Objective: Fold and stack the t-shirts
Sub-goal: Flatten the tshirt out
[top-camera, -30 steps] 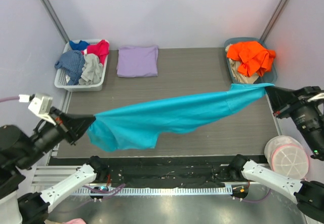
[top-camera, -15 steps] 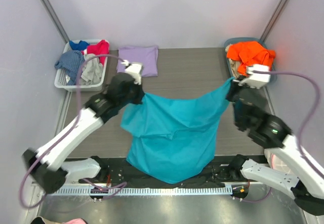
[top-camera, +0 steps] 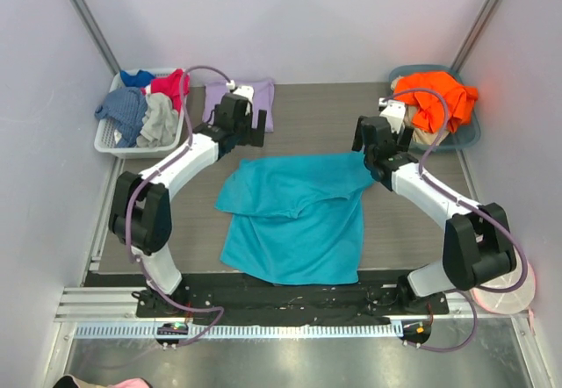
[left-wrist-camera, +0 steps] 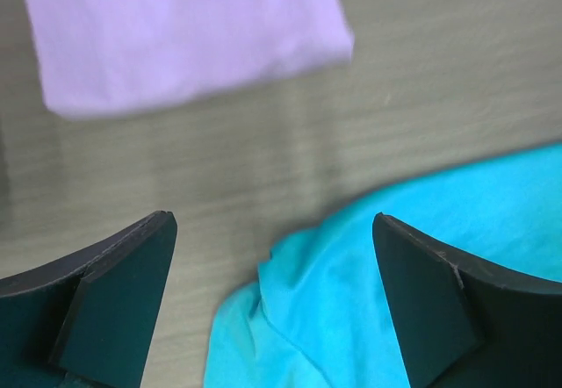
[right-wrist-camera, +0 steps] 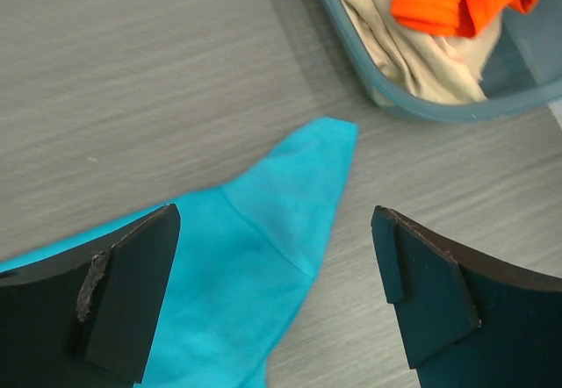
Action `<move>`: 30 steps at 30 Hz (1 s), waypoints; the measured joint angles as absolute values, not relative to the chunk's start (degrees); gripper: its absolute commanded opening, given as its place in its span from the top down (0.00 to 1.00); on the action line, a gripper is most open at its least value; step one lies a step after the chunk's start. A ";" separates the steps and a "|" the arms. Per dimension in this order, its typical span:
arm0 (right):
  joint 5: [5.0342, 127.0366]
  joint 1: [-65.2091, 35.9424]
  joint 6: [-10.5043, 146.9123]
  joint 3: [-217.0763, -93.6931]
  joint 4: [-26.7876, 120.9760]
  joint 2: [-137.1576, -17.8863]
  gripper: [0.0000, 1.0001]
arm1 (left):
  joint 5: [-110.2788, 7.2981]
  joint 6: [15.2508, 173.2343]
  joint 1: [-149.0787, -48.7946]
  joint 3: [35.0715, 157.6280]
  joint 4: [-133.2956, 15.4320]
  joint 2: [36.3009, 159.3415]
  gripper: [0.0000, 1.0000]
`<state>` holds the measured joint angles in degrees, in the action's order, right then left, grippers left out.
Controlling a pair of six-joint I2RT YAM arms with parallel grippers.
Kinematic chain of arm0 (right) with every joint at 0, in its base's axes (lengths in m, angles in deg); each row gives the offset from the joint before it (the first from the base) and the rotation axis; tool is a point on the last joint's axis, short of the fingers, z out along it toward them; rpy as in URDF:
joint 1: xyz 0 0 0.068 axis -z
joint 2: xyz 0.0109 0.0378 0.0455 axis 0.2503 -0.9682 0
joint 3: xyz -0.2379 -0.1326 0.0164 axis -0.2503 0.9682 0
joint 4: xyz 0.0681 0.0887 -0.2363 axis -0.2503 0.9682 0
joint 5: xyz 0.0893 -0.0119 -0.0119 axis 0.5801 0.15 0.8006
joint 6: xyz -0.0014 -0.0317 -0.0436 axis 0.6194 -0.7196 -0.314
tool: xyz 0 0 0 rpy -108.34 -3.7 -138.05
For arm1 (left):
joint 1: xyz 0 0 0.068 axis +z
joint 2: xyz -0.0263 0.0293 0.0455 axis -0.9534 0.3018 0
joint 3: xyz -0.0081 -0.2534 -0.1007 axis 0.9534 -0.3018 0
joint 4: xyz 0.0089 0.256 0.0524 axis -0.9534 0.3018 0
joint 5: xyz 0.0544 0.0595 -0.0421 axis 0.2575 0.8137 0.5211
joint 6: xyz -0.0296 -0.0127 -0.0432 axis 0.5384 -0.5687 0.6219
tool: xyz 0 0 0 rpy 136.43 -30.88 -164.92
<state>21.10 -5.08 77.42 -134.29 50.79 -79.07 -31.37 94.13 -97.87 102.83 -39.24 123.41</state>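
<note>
Hovering wide open and empty, the left hand (left-wrist-camera: pixel 272 226) and right hand (right-wrist-camera: pixel 274 214) flanked the far edge of the teal t-shirt (top-camera: pixel 294 221)

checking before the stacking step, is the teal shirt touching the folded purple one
Apart. The left wrist view shows a strip of bare table lying between the lavender shirt and the near edge of the teal shirt.

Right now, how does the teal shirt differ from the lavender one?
The teal shirt is spread open and rumpled at the table centre; the lavender shirt is folded into a rectangle at its far edge. The teal shirt covers far more area than the lavender shirt. Both lie on the table.
</note>
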 measured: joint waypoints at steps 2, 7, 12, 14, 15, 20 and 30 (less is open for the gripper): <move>22.80 -4.95 77.40 -135.50 51.06 -78.42 0.00 | -31.20 94.17 -97.76 104.91 -39.51 122.57 0.00; 28.72 -4.95 78.27 -137.05 54.05 -72.62 0.00 | -32.44 96.31 -98.41 102.68 -38.76 113.04 0.00; 34.97 -5.10 79.13 -134.29 59.30 -64.89 0.00 | -32.75 100.09 -101.71 91.40 -37.56 97.29 0.00; 36.77 -5.54 79.32 -133.11 61.46 -63.68 0.00 | -32.75 101.93 -104.29 85.74 -37.65 91.76 0.00; 37.38 -5.93 79.54 -132.52 62.79 -63.51 0.00 | -32.75 102.83 -105.19 83.40 -37.10 89.66 0.00; 38.49 -8.36 82.08 -130.47 68.74 -63.99 0.00 | -32.70 109.32 -110.09 70.16 -34.68 80.08 0.00; 40.11 -8.45 87.69 -128.15 72.28 -61.35 0.00 | -33.05 121.82 -112.62 57.61 -34.13 72.76 0.00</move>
<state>40.11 -8.45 87.69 -128.15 72.28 -61.35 -33.05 121.82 -112.62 57.61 -34.13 72.76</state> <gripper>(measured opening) 0.996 0.996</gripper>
